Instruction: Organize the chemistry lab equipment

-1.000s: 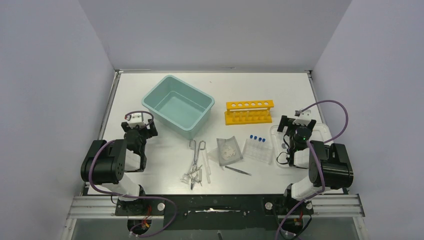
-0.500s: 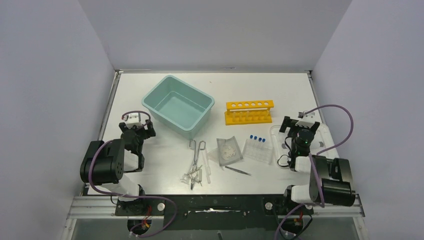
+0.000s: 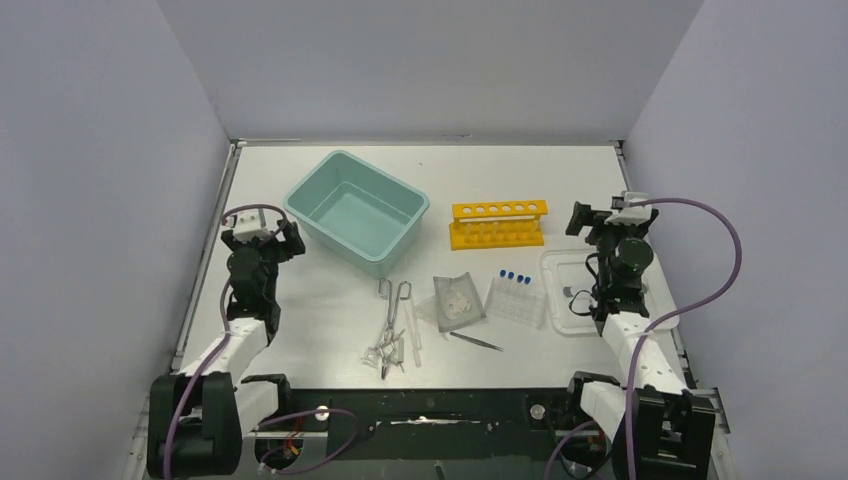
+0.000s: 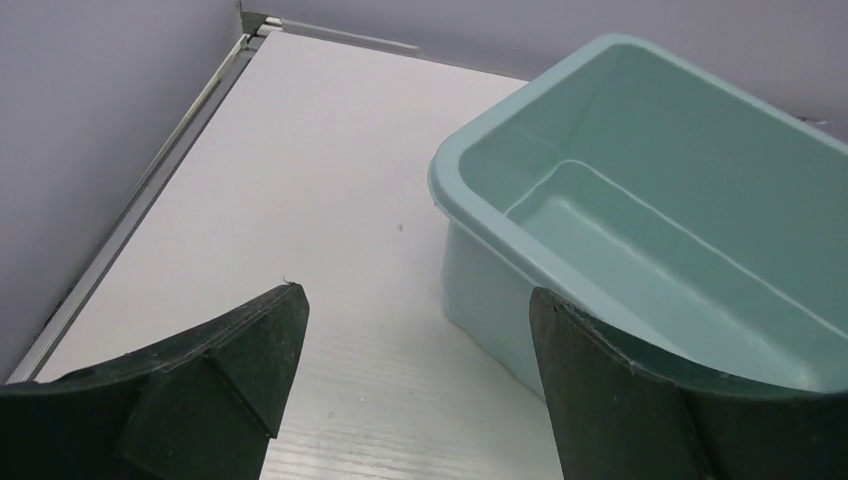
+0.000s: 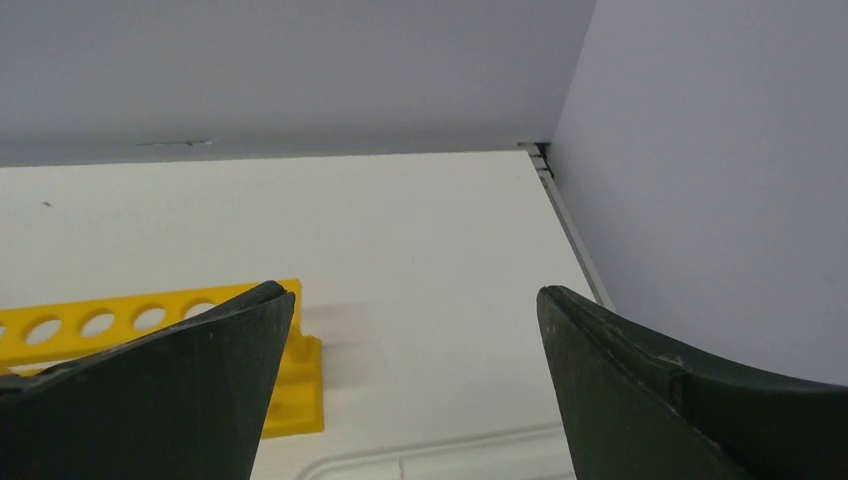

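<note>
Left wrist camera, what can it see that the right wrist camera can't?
Only the left wrist view shows the teal tub, close beside the open left gripper. Only the right wrist view shows the yellow rack with its round holes, a bit of the white lid, and the open right gripper. Both show the white table and the grey walls.

Teal tub [image 3: 356, 212], yellow rack [image 3: 498, 224], blue-capped tubes [image 3: 514, 277]

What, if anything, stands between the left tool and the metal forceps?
Nothing visible. Only bare table lies between the open left tool and the forceps. The teal tub sits just beyond that path.
</note>
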